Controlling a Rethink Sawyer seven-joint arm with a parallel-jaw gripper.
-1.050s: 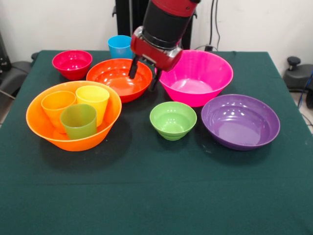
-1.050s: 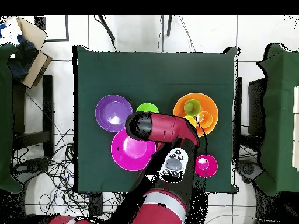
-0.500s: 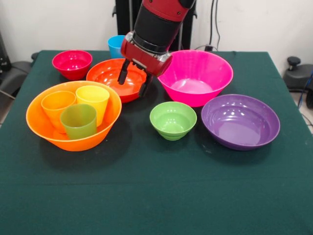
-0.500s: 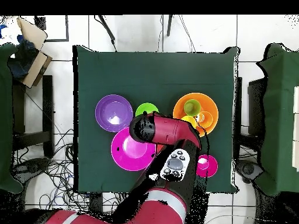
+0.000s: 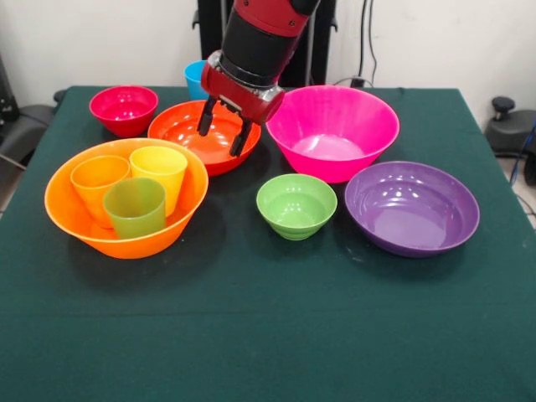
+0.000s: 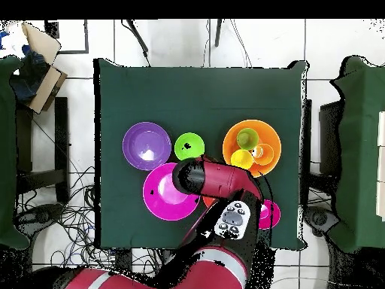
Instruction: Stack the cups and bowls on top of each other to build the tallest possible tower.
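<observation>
My gripper (image 5: 222, 128) hangs open and empty just above the wide red-orange bowl (image 5: 188, 134), its two black fingers apart. The large orange bowl (image 5: 134, 244) at the front left holds three cups side by side: orange (image 5: 98, 179), yellow (image 5: 159, 170) and green (image 5: 134, 208). A blue cup (image 5: 198, 79) stands behind the arm, partly hidden. Separate on the cloth sit the crimson bowl (image 5: 123, 109), the big pink bowl (image 5: 335, 130), the light green bowl (image 5: 296, 205) and the purple bowl (image 5: 411, 207). In the overhead view the arm (image 6: 218, 181) covers the red-orange bowl.
The dark green table cloth (image 5: 268, 335) runs wide along its front. In the overhead view the purple bowl (image 6: 146, 145), the green bowl (image 6: 189, 145) and the orange bowl (image 6: 272, 134) form a row. Black stands and cables surround the table.
My gripper has moved from the gap between the red-orange and pink bowls to above the red-orange bowl, still open. No bowl or cup has moved.
</observation>
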